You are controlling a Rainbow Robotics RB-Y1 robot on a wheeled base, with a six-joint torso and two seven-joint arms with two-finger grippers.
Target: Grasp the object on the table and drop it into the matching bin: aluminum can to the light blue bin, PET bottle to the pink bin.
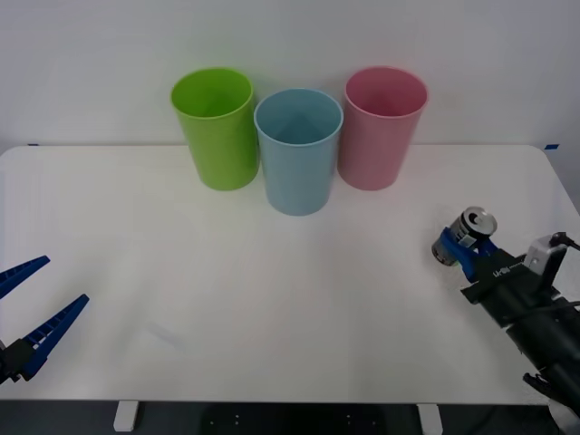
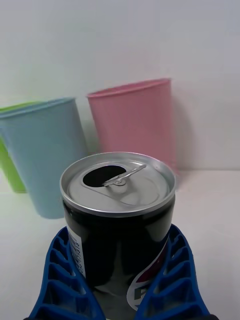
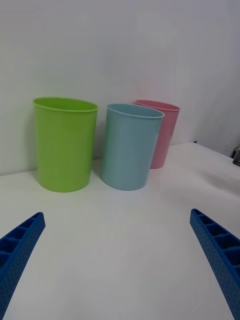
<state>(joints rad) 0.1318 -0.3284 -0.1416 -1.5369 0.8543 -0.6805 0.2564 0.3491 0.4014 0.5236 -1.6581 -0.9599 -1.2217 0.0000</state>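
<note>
A small dark aluminum can (image 2: 118,220), its silver top already opened and the pull tab raised, sits upright between the blue ribbed fingers of the right gripper (image 1: 460,251), near the right edge of the white table (image 1: 272,290). The fingers press on the lower sides of the can, closed around it; it is lifted off the tabletop. An opened can is probably light, thin-walled and smooth, so it may dent or slip; holding the straight side wall with moderate force seems safest. Close together, at the table's far edge, stand three bins in a row: lime green bin (image 1: 217,127), light blue bin (image 1: 298,149) and pink bin (image 1: 381,125). The left gripper (image 1: 27,313) waits wide open and empty near the front left corner.
</note>
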